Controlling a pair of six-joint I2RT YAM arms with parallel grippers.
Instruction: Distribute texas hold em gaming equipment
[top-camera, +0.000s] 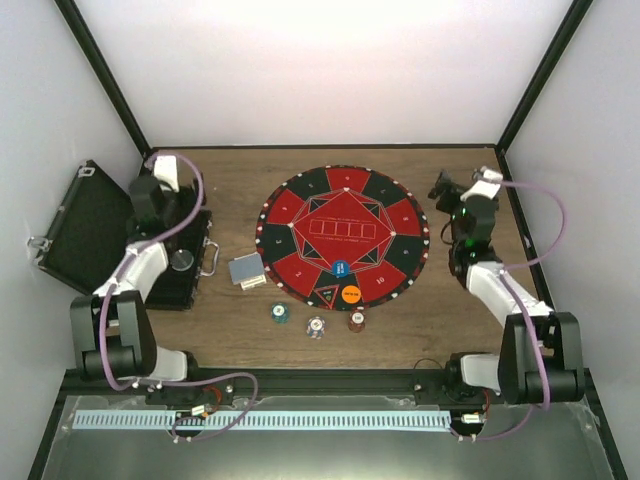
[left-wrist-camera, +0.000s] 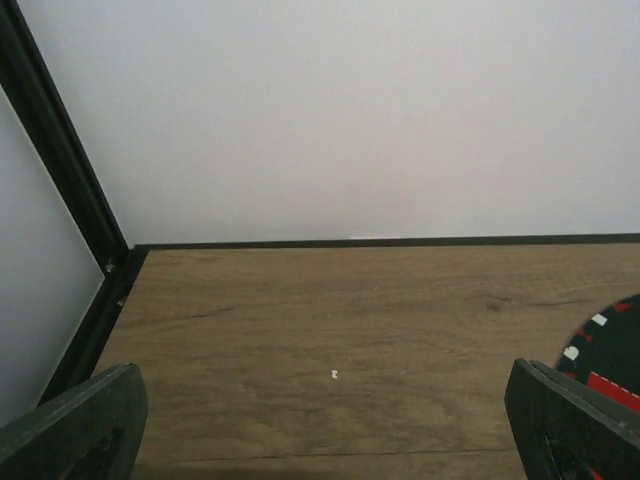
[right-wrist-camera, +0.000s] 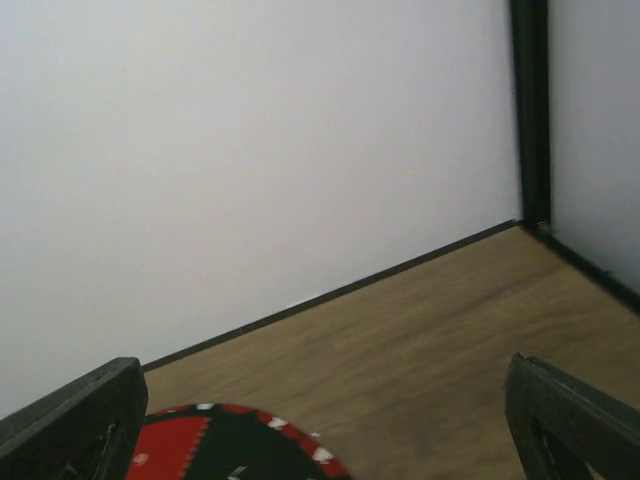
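A deck of grey-blue cards (top-camera: 246, 270) lies on the wood left of the round mat. A blue button disc (top-camera: 340, 268) and an orange one (top-camera: 350, 294) sit on the mat's near part. Three chips lie in front of the mat: a teal one (top-camera: 279, 312), a pale one (top-camera: 316, 326) and a dark red one (top-camera: 356, 320). My left gripper (top-camera: 162, 172) is open and empty above the case's far end, its fingers (left-wrist-camera: 75, 425) wide apart. My right gripper (top-camera: 450, 186) is open and empty to the right of the mat, fingers (right-wrist-camera: 575, 420) wide apart.
The red-and-black mat (top-camera: 343, 237) fills the table's middle; its edge shows in the left wrist view (left-wrist-camera: 610, 350) and the right wrist view (right-wrist-camera: 220, 445). The open black case (top-camera: 80, 225) lies at the left. White walls and black frame posts enclose the table.
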